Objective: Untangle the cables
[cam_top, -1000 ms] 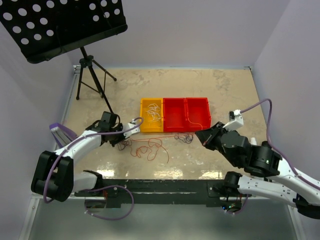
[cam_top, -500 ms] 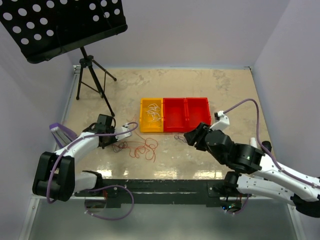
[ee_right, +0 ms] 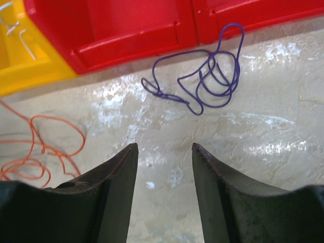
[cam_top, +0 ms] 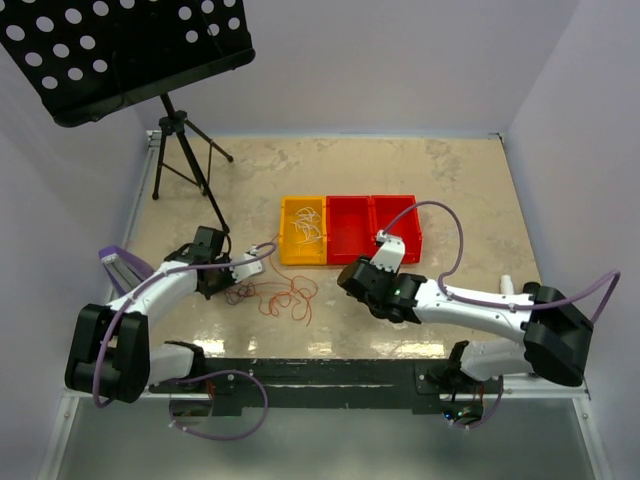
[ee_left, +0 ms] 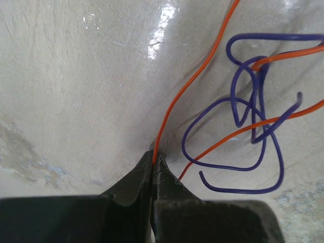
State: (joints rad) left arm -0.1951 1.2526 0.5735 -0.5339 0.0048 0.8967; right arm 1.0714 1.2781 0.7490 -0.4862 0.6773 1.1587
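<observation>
A loose red-orange cable (cam_top: 287,298) lies tangled on the table in front of the yellow bin (cam_top: 289,254). My left gripper (cam_top: 222,284) is at its left end, shut on one orange strand (ee_left: 172,106) that runs up from the fingertips (ee_left: 153,158). A purple cable (ee_left: 253,131) crosses the orange one just right of those jaws. My right gripper (ee_right: 163,147) hangs open over bare table, with nothing between its fingers. A separate purple coil (ee_right: 210,81) lies ahead of it by the red bins (ee_right: 131,45). White cables (cam_top: 306,226) rest in the yellow bin.
Two red bins (cam_top: 371,202) stand side by side to the right of the yellow one. A black music stand (cam_top: 120,50) on a tripod (cam_top: 190,160) stands at the back left. The right arm (cam_top: 470,300) stretches across the front right of the table.
My right arm has swung left to the front of the red bins and its gripper has opened. The left gripper drew the orange cable left, bunching it up.
</observation>
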